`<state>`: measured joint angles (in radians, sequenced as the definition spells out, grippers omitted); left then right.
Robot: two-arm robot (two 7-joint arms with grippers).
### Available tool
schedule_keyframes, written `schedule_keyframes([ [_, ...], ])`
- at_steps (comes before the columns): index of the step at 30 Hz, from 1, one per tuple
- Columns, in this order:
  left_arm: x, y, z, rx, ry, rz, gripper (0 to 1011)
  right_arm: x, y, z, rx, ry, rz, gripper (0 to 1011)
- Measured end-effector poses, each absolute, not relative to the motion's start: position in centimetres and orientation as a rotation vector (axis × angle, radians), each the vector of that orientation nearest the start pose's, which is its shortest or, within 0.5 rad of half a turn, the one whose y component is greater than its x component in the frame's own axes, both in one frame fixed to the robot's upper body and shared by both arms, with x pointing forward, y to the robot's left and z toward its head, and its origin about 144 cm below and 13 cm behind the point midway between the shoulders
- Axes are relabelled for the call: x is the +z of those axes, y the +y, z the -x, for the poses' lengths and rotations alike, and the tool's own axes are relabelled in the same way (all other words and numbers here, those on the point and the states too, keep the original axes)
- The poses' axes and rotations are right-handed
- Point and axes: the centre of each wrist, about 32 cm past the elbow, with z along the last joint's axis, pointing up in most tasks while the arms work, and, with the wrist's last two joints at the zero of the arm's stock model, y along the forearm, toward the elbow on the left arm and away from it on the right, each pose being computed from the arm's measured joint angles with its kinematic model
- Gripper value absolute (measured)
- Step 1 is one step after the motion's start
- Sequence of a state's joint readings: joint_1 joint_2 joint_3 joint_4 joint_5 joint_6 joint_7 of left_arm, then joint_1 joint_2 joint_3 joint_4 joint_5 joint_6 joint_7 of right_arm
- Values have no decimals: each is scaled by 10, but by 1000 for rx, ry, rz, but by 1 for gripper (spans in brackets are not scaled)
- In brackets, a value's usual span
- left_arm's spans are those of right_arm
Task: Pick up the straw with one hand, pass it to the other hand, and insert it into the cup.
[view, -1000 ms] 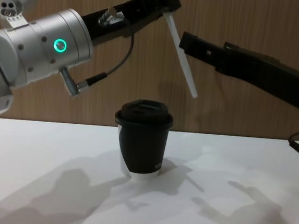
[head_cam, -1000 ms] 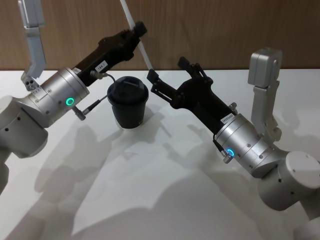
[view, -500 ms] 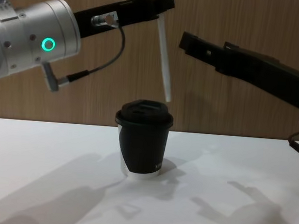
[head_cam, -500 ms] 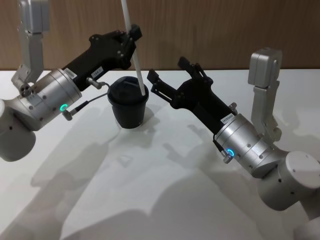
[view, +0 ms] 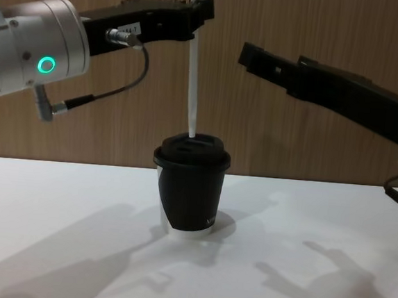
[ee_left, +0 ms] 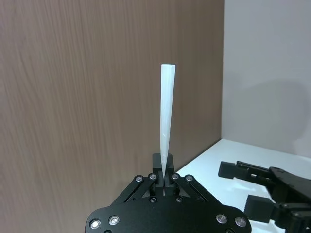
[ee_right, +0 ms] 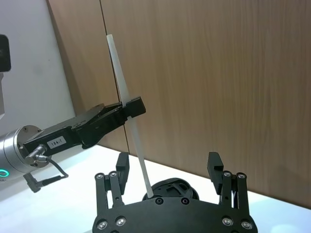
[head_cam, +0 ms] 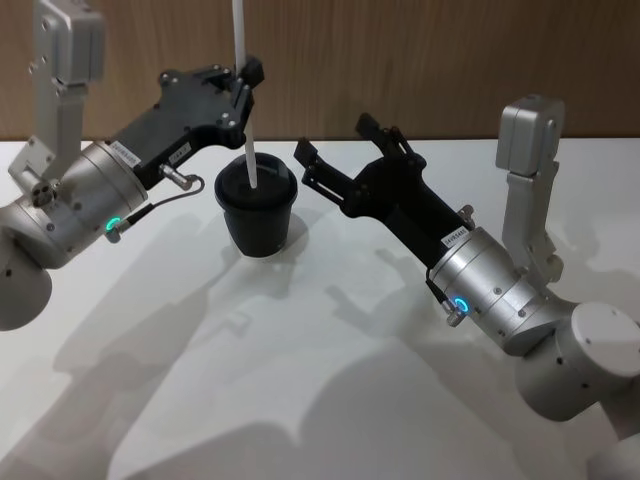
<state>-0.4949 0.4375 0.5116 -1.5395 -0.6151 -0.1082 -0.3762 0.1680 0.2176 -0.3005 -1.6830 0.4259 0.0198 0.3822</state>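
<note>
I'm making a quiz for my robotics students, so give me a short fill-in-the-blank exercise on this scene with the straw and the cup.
1. The straw is gripped by the ____ gripper.
2. The straw's lower tip is just above the lid of the ____ cup.
3. The right gripper holds nothing and its jaws are ____.
4. The straw stands nearly ____.

Missing words: left; black; open; upright

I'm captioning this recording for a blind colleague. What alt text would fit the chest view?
The left tool holds a white straw upright, its lower tip right at the lid of a black cup on a white table. The right tool hovers empty to the right, above the cup, against a wood wall.
</note>
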Motion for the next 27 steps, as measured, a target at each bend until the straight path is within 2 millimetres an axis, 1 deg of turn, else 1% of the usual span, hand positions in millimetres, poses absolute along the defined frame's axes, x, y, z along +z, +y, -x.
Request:
schedule_keyframes([
  [9,1266,214,-552,765,-247,228,6,1219,-189,-486,-842,-23,-254,1001],
  [27,1256,211,-563,781,-238,224,6,1219,-189,-486,-842,-23,-254,1001],
])
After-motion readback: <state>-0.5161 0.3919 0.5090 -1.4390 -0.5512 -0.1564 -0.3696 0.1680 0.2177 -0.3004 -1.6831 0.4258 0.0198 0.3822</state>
